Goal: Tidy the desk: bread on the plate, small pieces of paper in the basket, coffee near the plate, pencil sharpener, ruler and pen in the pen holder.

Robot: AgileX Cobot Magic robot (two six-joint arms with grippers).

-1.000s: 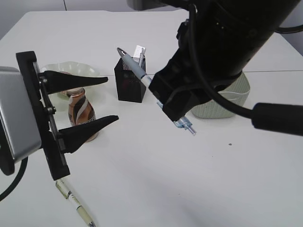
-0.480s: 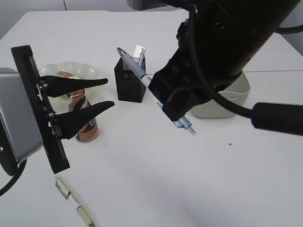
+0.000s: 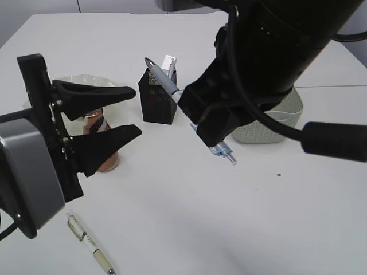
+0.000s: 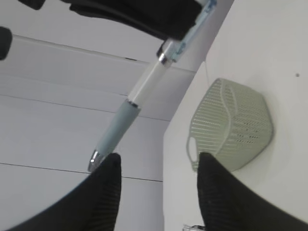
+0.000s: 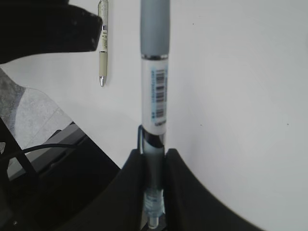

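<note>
A desk-tidying task was recorded partway through. The right gripper was seen pinched on the clear barrel of a grey-gripped pen, which was held at a slant above the white table, its tip raised over the black mesh pen holder; the pen had not yet been lowered in. In the right wrist view the same pen was shown clamped near its click end between the two fingers. A pale, silvery item already stood in the holder; whether it was the ruler or the sharpener could not be told.

The left gripper was shown spread and empty, its black fingers raised in front of a brown coffee bottle. That bottle stood just beside a pale green plate; what lay on the plate was hidden by the fingers.

A second, olive-toned pen lay loose on the table near the front edge and was judged still to be collected. The pale green basket stood behind the right arm; its contents were not visible, and no paper scraps were seen on the table.
</note>
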